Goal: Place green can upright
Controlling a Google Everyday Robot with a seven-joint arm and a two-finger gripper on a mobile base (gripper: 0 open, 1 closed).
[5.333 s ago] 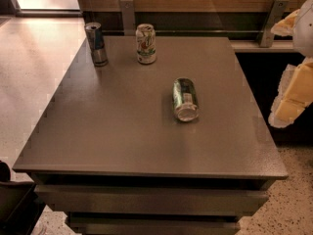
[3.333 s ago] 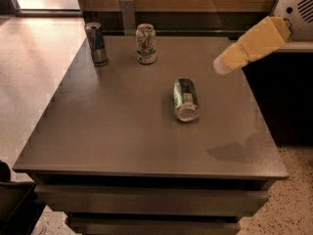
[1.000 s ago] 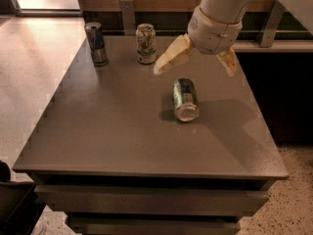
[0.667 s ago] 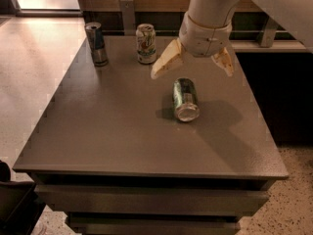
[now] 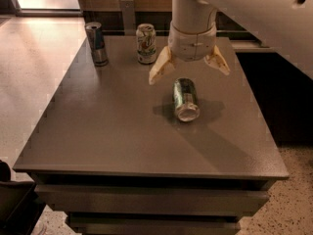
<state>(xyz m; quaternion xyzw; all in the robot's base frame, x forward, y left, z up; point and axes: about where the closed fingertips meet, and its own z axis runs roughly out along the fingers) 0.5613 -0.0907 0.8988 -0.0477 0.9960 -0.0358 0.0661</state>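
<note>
The green can [image 5: 185, 98] lies on its side near the middle of the grey table [image 5: 98, 131], its silver end facing the front edge. My gripper [image 5: 189, 71] hangs just above the can's far end. Its two pale fingers are spread wide, one to the can's left [image 5: 160, 68] and one to its right [image 5: 218, 61]. It holds nothing.
A mostly white can [image 5: 146, 43] stands upright at the back of the table, just left of my gripper. A slimmer blue-and-silver can [image 5: 97, 43] stands upright at the back left. A dark counter lies behind the table, and pale floor to the left.
My arm came in from the right and moved over the table. In the last second the gripper came down and forward, over the far end of the lying green can. The cans have not moved.
</note>
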